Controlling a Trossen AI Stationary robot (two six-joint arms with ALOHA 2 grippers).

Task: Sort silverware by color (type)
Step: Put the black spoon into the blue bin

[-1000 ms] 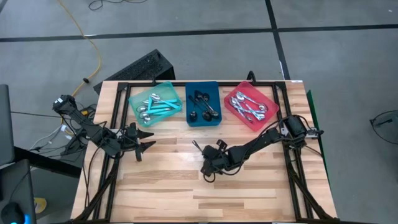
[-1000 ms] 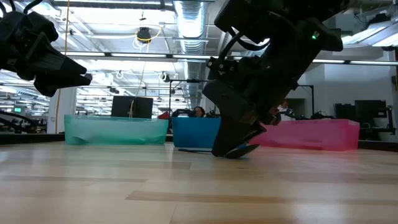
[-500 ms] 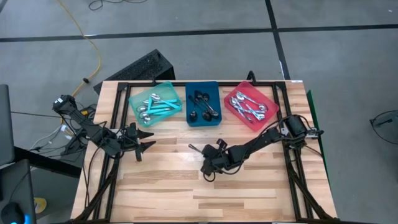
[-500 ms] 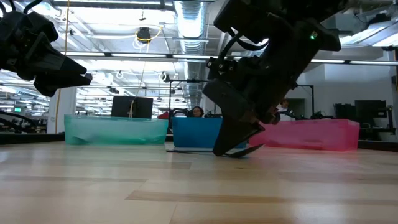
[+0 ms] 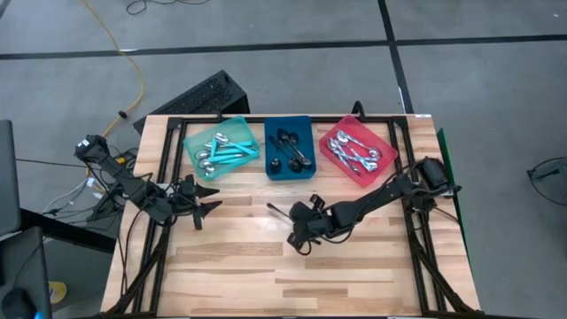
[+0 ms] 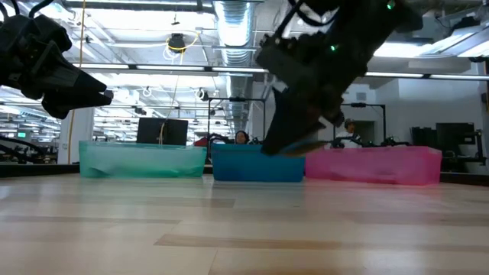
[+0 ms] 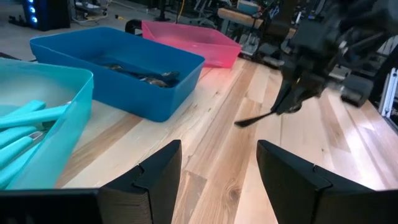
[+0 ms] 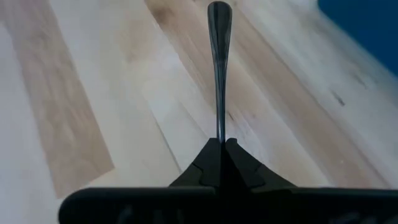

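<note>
High view puts my right gripper [image 5: 301, 221] at centre frame, below the blue tray [image 5: 289, 168], pinched shut on a black spoon [image 5: 282, 211] lifted off the table [image 5: 354, 266]. It looks light, stiff and slick; I judge this end grip prone to pivoting. Left gripper [image 5: 202, 202] waits open, mid-left.

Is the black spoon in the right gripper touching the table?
No: in the low view the right gripper holds the black spoon clear above the table, level with the trays.
</note>
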